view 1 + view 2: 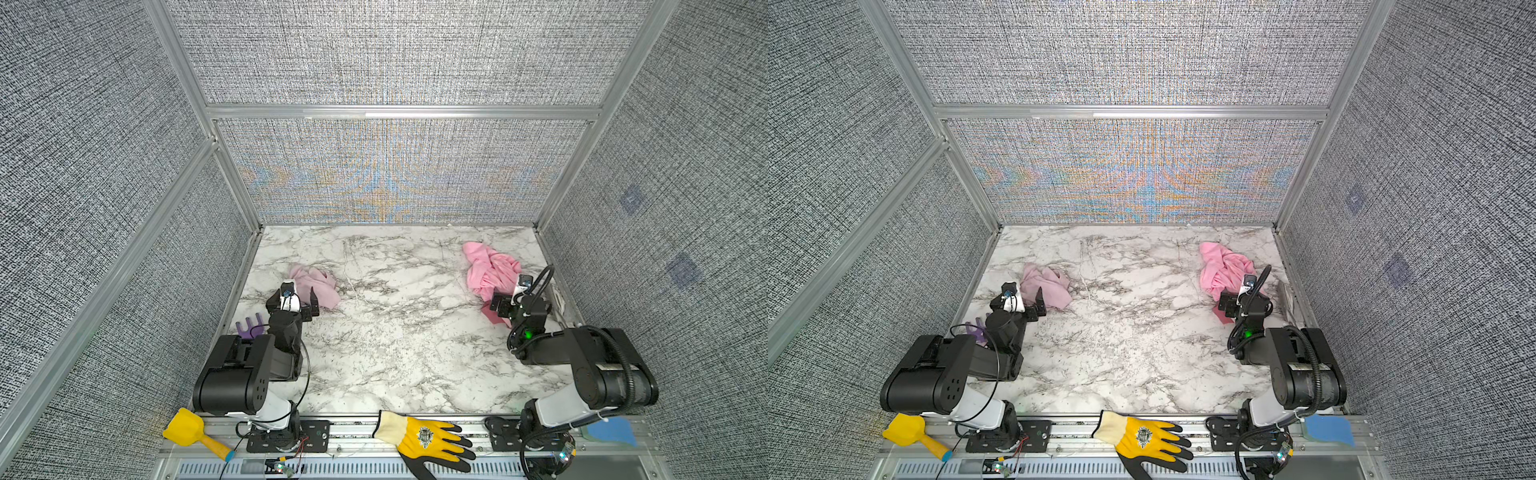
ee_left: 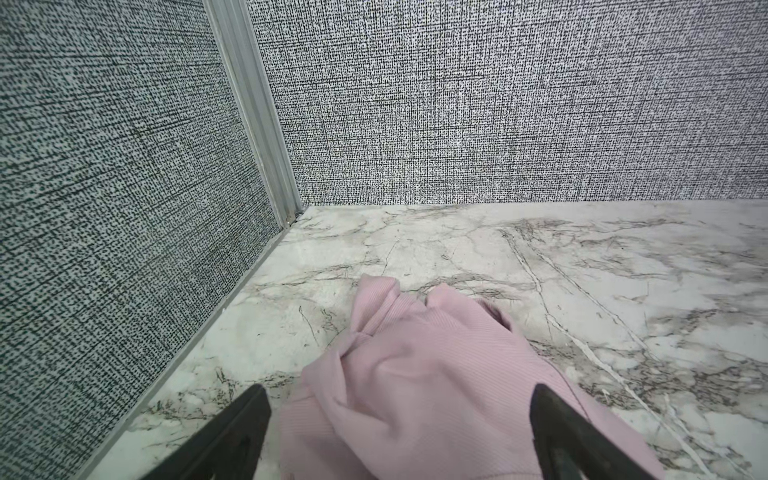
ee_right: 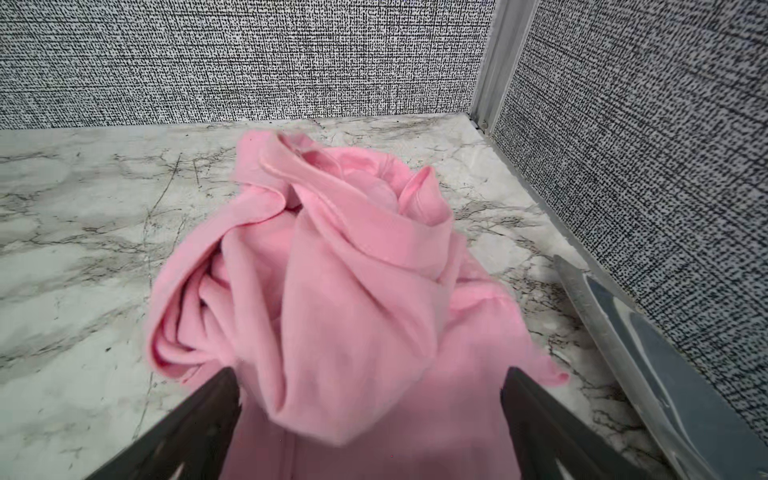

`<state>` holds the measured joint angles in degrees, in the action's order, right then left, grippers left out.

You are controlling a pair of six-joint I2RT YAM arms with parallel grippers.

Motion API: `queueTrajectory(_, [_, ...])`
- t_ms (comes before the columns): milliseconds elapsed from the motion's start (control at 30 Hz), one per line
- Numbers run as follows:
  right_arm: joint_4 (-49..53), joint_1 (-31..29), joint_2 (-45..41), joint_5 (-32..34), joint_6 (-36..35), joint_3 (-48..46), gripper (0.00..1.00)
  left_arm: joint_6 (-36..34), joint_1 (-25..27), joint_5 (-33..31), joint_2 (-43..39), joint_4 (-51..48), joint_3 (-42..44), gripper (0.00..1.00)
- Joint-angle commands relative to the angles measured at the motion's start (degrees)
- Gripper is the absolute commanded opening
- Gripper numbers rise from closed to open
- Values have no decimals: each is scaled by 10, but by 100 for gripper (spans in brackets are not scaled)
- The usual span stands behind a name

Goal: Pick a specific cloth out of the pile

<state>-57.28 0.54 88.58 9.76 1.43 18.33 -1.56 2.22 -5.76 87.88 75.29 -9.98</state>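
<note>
The cloth (image 1: 313, 286), a pale mauve-pink piece, is seen lying crumpled on the marble table (image 1: 395, 345), in the left half of both top views and well apart from everything pink on the right (image 1: 1045, 286). The left hand (image 1: 295, 301) is poised just at its near edge, fingers (image 2: 232, 436) spread wide to either side of the fabric, with nothing pinched between them. In the left wrist view the cloth (image 2: 415, 374) is shown between the two dark fingers, its ribbed surface folded and bunched toward the corner of the enclosure.

Over on the right of both top views, the pile (image 1: 490, 270) is found near the far right corner of the table, with bright pink fabric heaped on top and a darker rose edge (image 1: 492, 318) showing at its near side. The right hand (image 1: 500, 309) is set against that near side, and its fingers (image 3: 552, 432) are likewise spread apart, framing the mound (image 3: 332, 291) without closing on it. Whether the fingertips touch the fabric cannot be told.

A purple forked piece (image 1: 249, 326) is seen beside the left arm. Along the front rail a yellow scoop (image 1: 195, 434), a yellow-and-black glove (image 1: 428, 440) and a blue pad (image 1: 615, 430) are laid out.
</note>
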Motion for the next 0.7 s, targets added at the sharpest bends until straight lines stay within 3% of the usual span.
queueTrajectory(0, [-18,0,0,-6,4,0,99,-2,-1,5,0,11,-1,99])
queueTrajectory(667, [-19,0,-1,-6,4,-1,99,-2,-2,7,0,12,-1,99])
